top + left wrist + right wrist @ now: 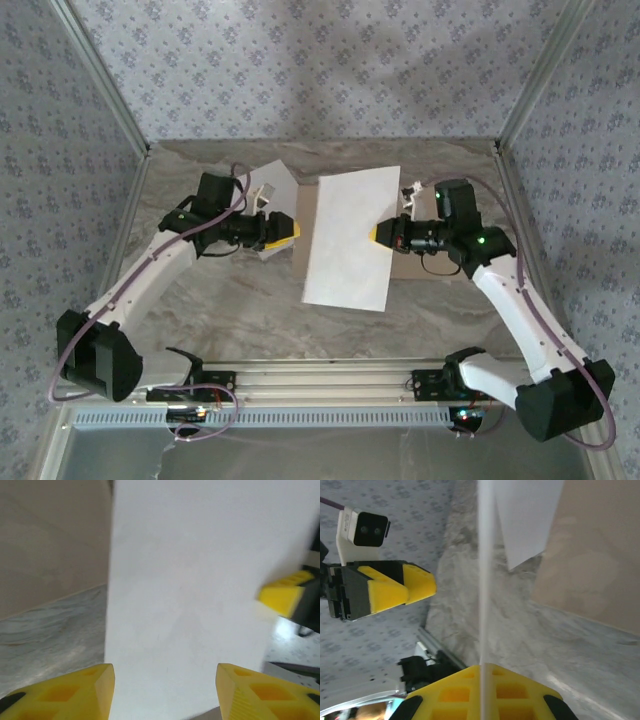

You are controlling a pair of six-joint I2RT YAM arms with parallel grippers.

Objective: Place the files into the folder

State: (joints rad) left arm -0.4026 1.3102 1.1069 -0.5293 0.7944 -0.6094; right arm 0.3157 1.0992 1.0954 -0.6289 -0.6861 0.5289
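**Around me: a marbled table [240, 310] closed in by papered walls**

The table top in front of me is grey-beige with stone-like veining, which shows plainly along its left edge and its near edge. A grooved silver rail [330, 378] runs along that near edge. Just nearer than the rail lies a pale perforated strip [300, 417], and nearer again a flat sheet of dull metal [330, 455]. Blue-grey wallpaper sprigged with small flowers covers the back wall [320, 70], the left wall [50, 200] and the right wall [590, 180]. Two metal posts rise slanting from the table's far corners, the left post [100, 75] and the right post [540, 70].
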